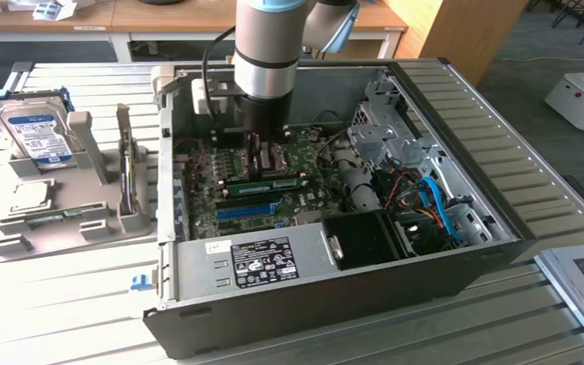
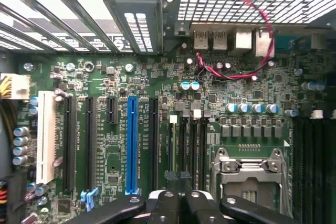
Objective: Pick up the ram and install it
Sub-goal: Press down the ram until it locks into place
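Note:
The ram (image 1: 265,185), a narrow green stick with black chips, stands on edge on the motherboard inside the open computer case (image 1: 495,228). It looks seated in a slot just behind the long blue slot (image 1: 246,209). My gripper (image 1: 259,163) reaches down into the case directly above the ram. Whether its tips touch the stick I cannot tell. In the wrist view the gripper (image 2: 176,205) is shut, its black fingers (image 2: 157,208) pressed together with nothing between them, over black slots beside the blue slot (image 2: 131,145).
A grey holder (image 1: 99,220) on the exterior view's left carries a blue-labelled hard drive (image 1: 36,137) and small parts. Inside the case are a power supply (image 1: 261,258), drive cage (image 1: 383,129), cables (image 1: 434,205) and the processor socket (image 2: 247,169).

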### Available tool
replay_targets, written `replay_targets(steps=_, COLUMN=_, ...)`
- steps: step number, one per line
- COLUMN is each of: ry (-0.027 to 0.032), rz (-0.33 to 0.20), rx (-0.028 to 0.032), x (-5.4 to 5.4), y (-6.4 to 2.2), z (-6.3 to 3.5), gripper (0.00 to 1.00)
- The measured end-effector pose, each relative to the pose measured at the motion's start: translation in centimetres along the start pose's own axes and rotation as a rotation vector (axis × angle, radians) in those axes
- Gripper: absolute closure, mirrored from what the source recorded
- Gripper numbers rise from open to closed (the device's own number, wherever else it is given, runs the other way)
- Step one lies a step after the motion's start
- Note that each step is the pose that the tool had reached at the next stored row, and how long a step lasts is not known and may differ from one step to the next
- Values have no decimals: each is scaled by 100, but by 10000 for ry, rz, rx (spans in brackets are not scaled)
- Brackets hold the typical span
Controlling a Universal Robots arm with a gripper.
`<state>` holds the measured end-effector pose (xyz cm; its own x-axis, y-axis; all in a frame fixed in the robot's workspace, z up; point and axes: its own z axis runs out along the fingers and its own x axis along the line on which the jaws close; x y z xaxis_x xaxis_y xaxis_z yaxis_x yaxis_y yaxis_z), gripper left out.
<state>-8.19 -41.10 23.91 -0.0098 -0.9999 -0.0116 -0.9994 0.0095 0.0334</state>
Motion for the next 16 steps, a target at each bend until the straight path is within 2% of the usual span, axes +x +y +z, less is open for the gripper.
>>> replay_targets(steps=16, ry=16, rz=0, rx=-16, x=-5, y=1, z=-451, gripper=90)
